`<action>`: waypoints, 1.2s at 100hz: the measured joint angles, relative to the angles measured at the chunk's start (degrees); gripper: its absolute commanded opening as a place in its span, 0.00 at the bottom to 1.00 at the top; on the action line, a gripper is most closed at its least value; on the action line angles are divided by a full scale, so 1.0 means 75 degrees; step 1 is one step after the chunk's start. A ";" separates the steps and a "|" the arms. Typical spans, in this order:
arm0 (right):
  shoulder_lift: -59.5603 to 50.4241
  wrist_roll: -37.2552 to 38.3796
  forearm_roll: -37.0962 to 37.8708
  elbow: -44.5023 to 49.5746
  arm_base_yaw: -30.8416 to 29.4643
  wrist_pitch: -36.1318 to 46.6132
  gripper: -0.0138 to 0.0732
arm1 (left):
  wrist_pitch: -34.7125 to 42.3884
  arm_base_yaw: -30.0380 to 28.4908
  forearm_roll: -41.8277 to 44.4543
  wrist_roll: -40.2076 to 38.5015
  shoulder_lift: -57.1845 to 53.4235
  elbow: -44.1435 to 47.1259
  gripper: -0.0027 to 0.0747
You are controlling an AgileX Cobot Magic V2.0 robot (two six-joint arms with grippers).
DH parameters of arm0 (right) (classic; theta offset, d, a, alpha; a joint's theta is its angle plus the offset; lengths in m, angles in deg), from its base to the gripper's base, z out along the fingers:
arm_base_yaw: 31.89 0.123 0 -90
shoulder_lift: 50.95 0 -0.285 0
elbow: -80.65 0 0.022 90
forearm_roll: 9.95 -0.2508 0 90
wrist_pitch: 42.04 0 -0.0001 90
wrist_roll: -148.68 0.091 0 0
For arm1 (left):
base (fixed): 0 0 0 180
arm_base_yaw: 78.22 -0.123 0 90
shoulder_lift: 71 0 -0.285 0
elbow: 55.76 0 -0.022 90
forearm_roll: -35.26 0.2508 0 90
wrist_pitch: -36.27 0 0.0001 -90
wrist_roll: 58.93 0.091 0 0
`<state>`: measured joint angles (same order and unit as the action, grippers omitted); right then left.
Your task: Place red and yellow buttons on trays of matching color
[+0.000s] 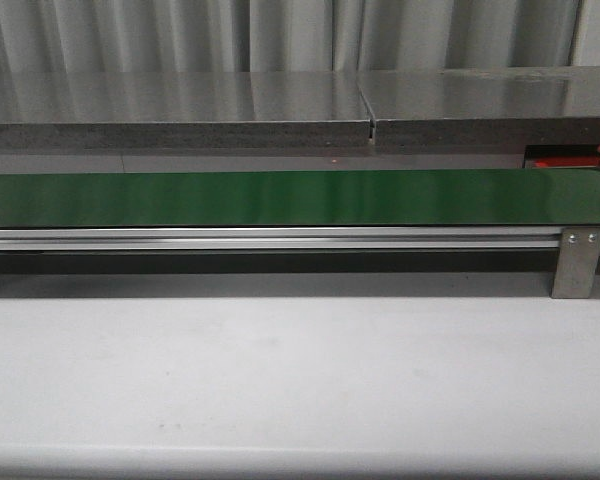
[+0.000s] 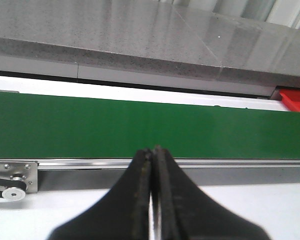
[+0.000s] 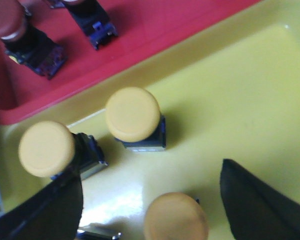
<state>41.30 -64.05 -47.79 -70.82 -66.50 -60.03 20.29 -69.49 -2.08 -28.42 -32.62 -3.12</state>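
Fingers of the right gripper spread wide above a yellow tray, three yellow buttons standing inside. Alongside, touching, a red tray carrying dark-red buttons. Left gripper pressed together, empty, over the green belt.

Three yellow buttons sit on the yellow tray. One yellow button is right between the open fingers of the right gripper. A second one stands just past it, and a third is beyond one fingertip. The red tray lies beside the yellow one, farther from the gripper, and holds dark red buttons.
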 measured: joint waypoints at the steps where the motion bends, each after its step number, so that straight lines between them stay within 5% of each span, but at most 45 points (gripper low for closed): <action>1: -0.0085 0.0000 0.0000 0.0000 0.0018 0.0000 0.82 | 0.0000 0.0000 0.0000 0.0000 0.0000 0.0000 0.01; 68: -0.5179 -0.0849 -0.0014 0.0739 0.3548 -0.1405 0.80 | 0.0000 0.0000 0.0000 0.0000 0.0000 0.0000 0.01; 78: -0.6038 -0.0932 -0.0014 0.1265 0.3664 -0.1705 0.67 | 0.0000 0.0000 0.0000 0.0000 0.0000 0.0000 0.01; 104: -0.7804 -0.0970 0.0000 0.2156 0.3676 -0.2153 0.07 | 0.0000 0.0000 -0.0012 0.0000 0.0000 0.0000 0.01; 120: -0.8111 -0.0970 0.0001 0.2190 0.3676 -0.2203 0.08 | 0.0000 0.0000 -0.0012 0.0000 0.0000 0.0000 0.01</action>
<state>-19.53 -71.33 -47.79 -54.40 -38.93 -76.55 20.29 -69.49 -2.17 -28.42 -32.62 -3.12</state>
